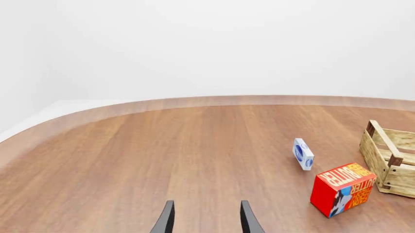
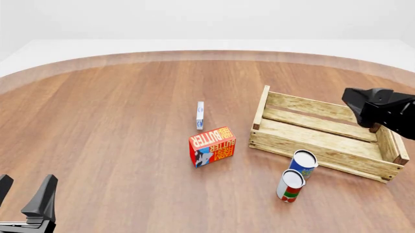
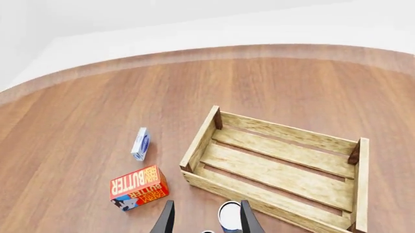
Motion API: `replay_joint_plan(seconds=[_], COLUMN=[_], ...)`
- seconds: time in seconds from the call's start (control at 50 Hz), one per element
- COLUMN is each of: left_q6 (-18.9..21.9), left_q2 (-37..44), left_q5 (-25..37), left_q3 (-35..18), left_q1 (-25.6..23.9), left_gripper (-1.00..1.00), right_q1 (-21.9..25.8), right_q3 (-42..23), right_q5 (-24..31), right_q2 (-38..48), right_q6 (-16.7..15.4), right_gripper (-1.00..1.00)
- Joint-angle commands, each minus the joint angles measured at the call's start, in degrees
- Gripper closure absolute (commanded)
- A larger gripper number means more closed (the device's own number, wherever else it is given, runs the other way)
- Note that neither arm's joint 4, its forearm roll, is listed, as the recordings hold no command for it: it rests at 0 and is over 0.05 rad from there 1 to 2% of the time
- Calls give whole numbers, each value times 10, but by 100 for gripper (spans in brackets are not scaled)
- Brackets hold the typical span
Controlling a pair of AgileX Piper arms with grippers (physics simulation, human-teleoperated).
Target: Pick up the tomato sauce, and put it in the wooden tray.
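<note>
The tomato sauce (image 2: pixel 290 186), a small can with a silver top and a red, white and green label, stands upright on the table just in front of the wooden tray (image 2: pixel 324 155). The tray is a pale slatted crate with nothing in it, and it also shows in the wrist views (image 3: pixel 201 138) (image 1: pixel 376 156). My right gripper (image 3: pixel 206 219) hangs open high above the tray's near side, holding nothing. My left gripper (image 2: pixel 23 191) (image 1: pixel 207 219) is open low at the near left, far from the can.
A blue-labelled can (image 2: pixel 302 163) stands touching or nearly touching the tomato sauce, against the tray's front wall. A red butter box (image 2: pixel 212 145) and a small blue-and-white box (image 2: pixel 200 115) on its edge sit left of the tray. The right arm's black wrist (image 2: pixel 379 108) overhangs the tray's far right corner.
</note>
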Motion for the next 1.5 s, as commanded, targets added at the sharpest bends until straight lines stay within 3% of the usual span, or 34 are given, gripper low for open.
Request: replay_joint_plan(seconds=[0.02,0.04,0.1,0.24,0.3,0.38,0.54,0.64,0.76,1.06,1.28,1.5], left_q6=[0,0,0,0,0,0,0,0,0,0,0,0], left_q2=[0,0,0,0,0,0,0,0,0,0,0,0], left_q5=[0,0,0,0,0,0,0,0,0,0,0,0], left_q3=[0,0,0,0,0,0,0,0,0,0,0,0], left_q1=[0,0,0,0,0,0,0,0,0,0,0,0], left_gripper=[-100,-100,-100,-100,-100,-100,-100,-100,-100,-100,-100,-100], right_q1=[25,10,23,10,-25,-50,-68,-57,-68,-58,-42,24], right_q3=[-54,-51,-43,-35,-20,19,48,65,97,170,193,190], right_q5=[64,72,61,71,74,58,43,30,3,-104,-116,-136], right_q2=[66,74,77,91,73,76,77,101,113,196,195,224], right_q6=[32,16,45,48,45,63,55,85,88,85,77,87], right_gripper=[-100,-100,-100,-100,-100,-100,-100,-100,-100,-100,-100,-100])
